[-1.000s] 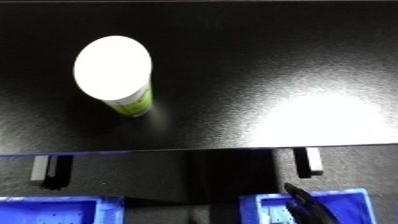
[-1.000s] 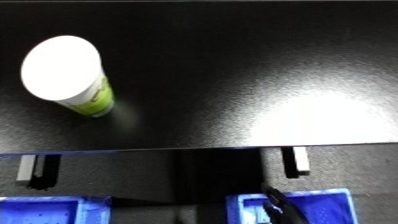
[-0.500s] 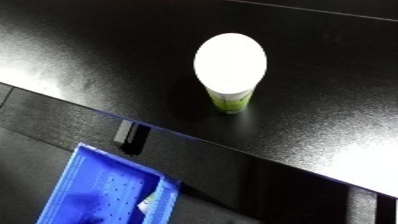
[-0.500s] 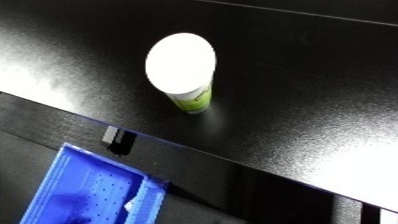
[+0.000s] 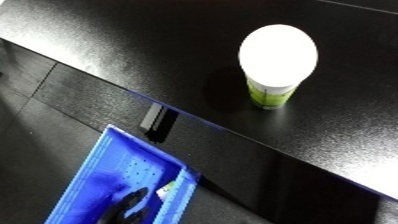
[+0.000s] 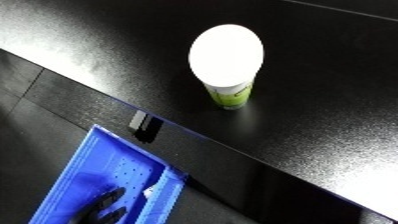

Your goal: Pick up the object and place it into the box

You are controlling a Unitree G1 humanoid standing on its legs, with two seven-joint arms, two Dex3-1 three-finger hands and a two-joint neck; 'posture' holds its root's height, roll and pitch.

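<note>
Cup [image 5: 274, 70], white lid, green-white side, upright on black counter [image 5: 133, 45], upper right of frame. Blue bin [image 6: 98, 170] lower left, below counter edge. Dark shape inside bin, possibly robot hand; fingers unreadable, cannot tell state. Other robot hand out of frame.

The view has tilted further; a dark hand [image 6: 102, 205] shows over the blue bin [image 6: 98, 160].

Left hand [image 5: 131, 201]: only body part in view.
It shows as a dark, blurred shape at the lower left; finger pose and forearm cannot be made out.
</note>
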